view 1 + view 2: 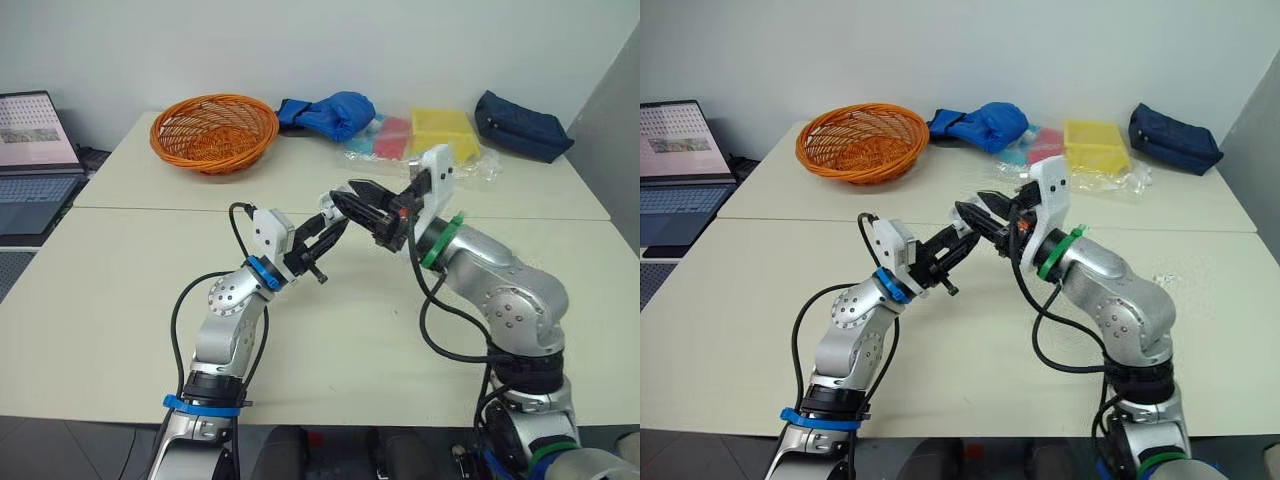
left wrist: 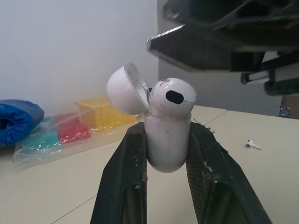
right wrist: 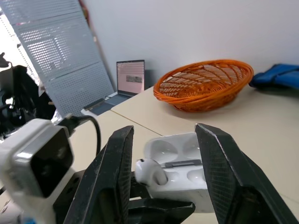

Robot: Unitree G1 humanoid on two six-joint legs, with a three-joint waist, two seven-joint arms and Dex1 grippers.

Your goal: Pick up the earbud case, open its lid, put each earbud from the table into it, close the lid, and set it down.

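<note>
My left end effector [image 2: 167,131] is gripping the open earbud case [image 2: 166,150], an earbud [image 2: 172,98] sitting in its mouth; my right end effector [image 3: 164,130] is straddling it, released.

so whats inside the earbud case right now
One earbud sits in the open earbud case, head sticking up beside the lid. The other socket looks empty. The case wall hides the stem, so its depth is unclear.

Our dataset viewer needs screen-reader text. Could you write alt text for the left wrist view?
The left hand grips a white earbud case between its two fingers, lid open, one earbud resting in its mouth. A second earbud lies on the table beyond.
</note>
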